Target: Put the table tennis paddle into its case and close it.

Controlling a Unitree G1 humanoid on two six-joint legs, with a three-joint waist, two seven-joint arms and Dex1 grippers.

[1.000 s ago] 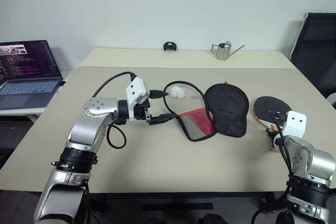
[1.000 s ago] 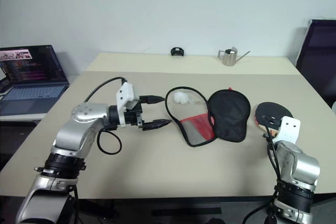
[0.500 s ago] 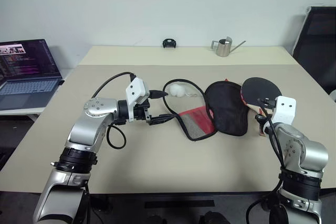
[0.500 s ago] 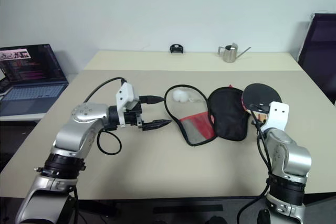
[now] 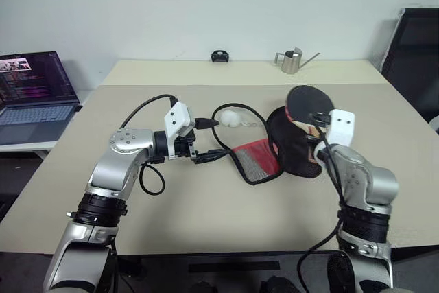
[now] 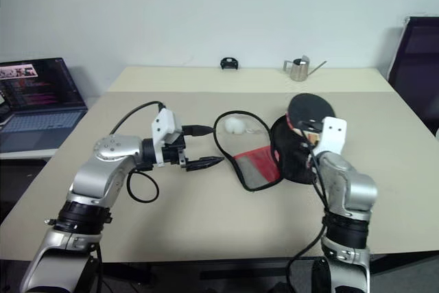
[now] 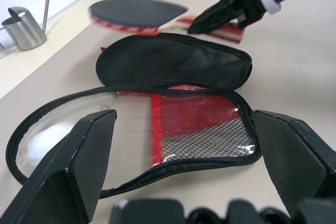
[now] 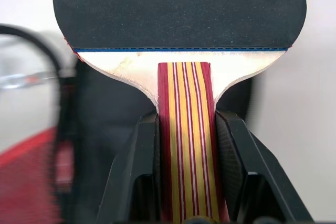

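Note:
My right gripper (image 5: 317, 123) is shut on the striped wooden handle of the table tennis paddle (image 5: 307, 103). The paddle's black face hangs in the air over the black flap of the case (image 5: 296, 143). The case lies unzipped and spread flat on the table, its red mesh panel (image 5: 257, 162) and looping zipper rim toward my left gripper. A white ball (image 5: 230, 121) rests inside the rim's far end. My left gripper (image 5: 212, 156) hovers open just left of the mesh panel, its fingers (image 7: 94, 145) wide apart with nothing between them.
A laptop (image 5: 34, 90) stands open on a side desk at the far left. A small metal watering can (image 5: 291, 63) and a small black object (image 5: 220, 57) sit at the table's back edge. A black chair (image 5: 411, 53) stands at the right.
My right arm has lifted the paddle off the table at the right and carried it leftward and up, over the case's black flap. The left arm and the case have stayed put.

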